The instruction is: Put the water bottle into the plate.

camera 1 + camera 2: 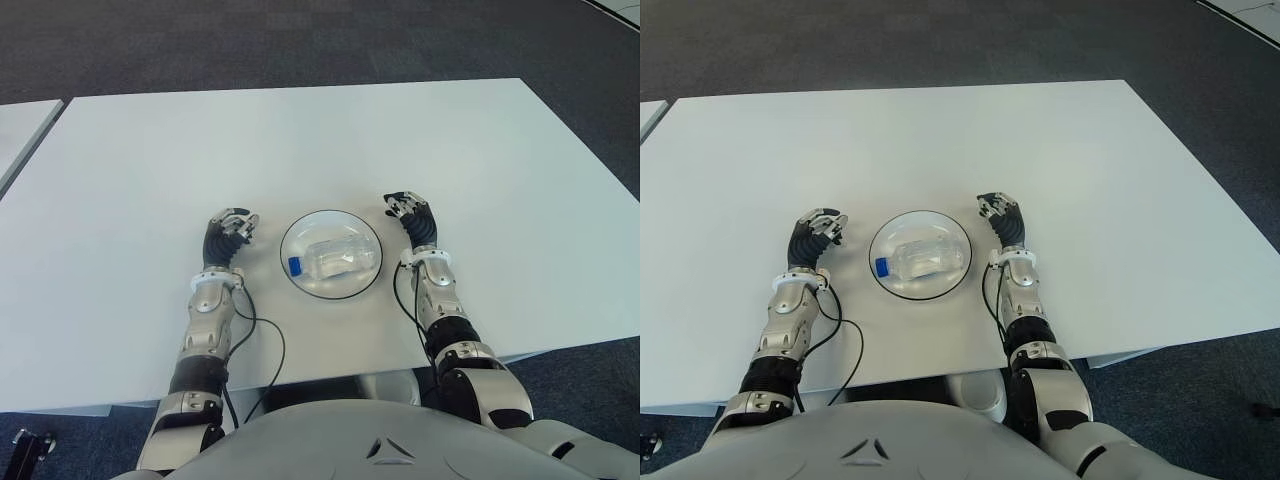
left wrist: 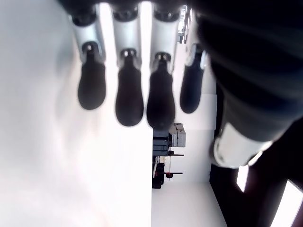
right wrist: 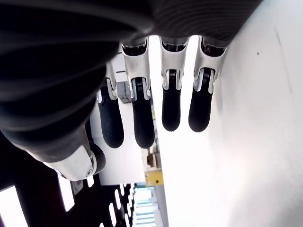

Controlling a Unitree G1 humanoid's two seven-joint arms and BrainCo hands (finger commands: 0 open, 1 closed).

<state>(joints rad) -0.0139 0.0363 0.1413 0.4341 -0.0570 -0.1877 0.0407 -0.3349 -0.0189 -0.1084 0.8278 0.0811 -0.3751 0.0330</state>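
White table (image 1: pixel 450 150), water bottle (image 1: pixel 335 259) flat in plate (image 1: pixel 296 232), flanked by left hand (image 1: pixel 229 233) and right hand (image 1: pixel 410 214), both loosely open, empty.

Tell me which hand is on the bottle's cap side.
The left hand. The bottle lies on its side in the plate, its blue cap pointing toward that hand; the right hand shows beyond the plate's other side. Both hold nothing.
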